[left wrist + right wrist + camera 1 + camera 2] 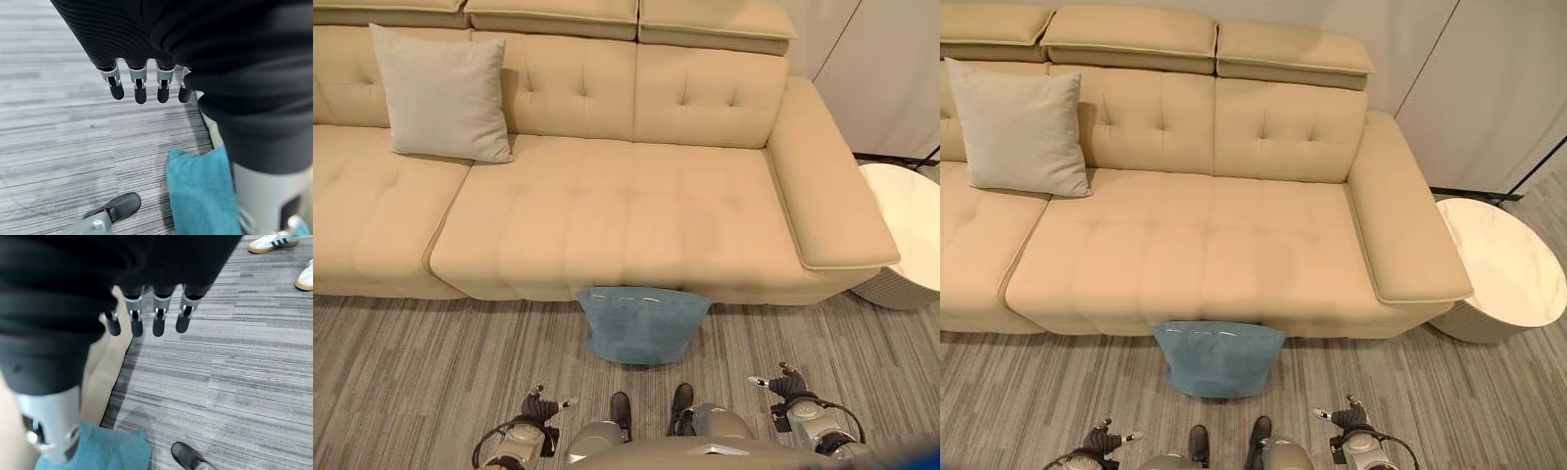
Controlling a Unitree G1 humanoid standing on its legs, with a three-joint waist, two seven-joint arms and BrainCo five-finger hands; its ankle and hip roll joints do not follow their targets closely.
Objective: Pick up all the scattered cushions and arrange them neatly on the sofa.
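A blue cushion (pixel 643 324) lies on the carpet against the front of the beige sofa (pixel 607 215), leaning on its base. A pale grey cushion (pixel 441 94) stands upright against the sofa's backrest at the left. My left hand (pixel 539 407) hangs low at the bottom of the view, left of the blue cushion, its fingers (pixel 140 88) relaxed and holding nothing. My right hand (pixel 785 385) hangs at the bottom right, fingers (pixel 158 322) likewise loose and empty. The blue cushion (pixel 203 191) shows past the left hand, and a corner of the blue cushion (pixel 105 448) shows past the right.
A round white side table (pixel 1498 269) stands beside the sofa's right armrest (pixel 827 186). Grey striped carpet (pixel 421 372) covers the floor in front. A person's white shoes (pixel 274 242) stand on the carpet far from my right hand.
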